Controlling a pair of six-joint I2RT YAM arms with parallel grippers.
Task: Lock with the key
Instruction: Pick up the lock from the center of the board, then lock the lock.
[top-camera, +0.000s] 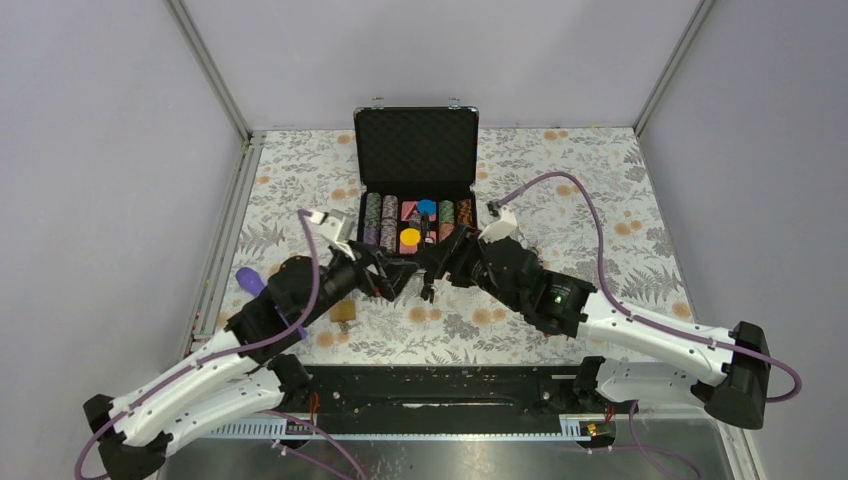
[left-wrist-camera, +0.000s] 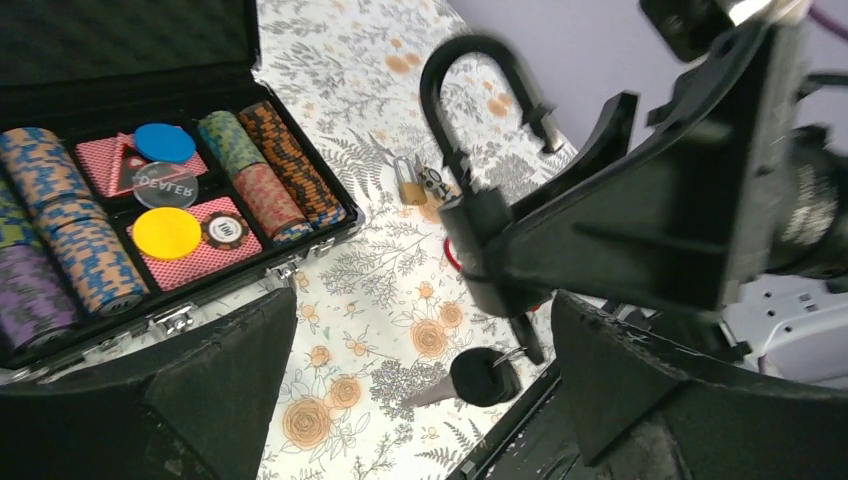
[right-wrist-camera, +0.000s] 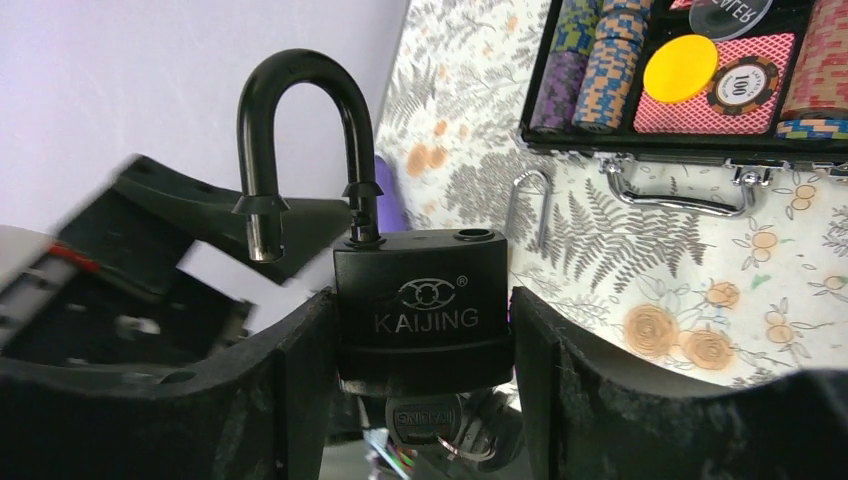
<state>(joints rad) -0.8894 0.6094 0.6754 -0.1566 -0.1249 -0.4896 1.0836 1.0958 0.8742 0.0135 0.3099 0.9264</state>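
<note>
My right gripper (right-wrist-camera: 421, 305) is shut on the body of a black KAIJING padlock (right-wrist-camera: 420, 275) and holds it upright above the table. The shackle (right-wrist-camera: 300, 90) is swung open, with its free end out of the body. A key (right-wrist-camera: 424, 420) sits in the keyhole under the lock, with a ring on it. In the left wrist view a black-headed spare key (left-wrist-camera: 482, 378) hangs from that ring below the padlock (left-wrist-camera: 478, 235). My left gripper (left-wrist-camera: 420, 400) is open and empty, with its fingers (left-wrist-camera: 200, 390) either side of the spare key. In the top view both grippers (top-camera: 395, 280) (top-camera: 442, 265) meet at the table's middle.
An open black case of poker chips (top-camera: 415, 150) stands just behind the grippers. A small brass padlock (top-camera: 343, 311) lies on the floral cloth by the left arm, and a purple object (top-camera: 250, 282) lies to the left. Metal rails run along the table's edges.
</note>
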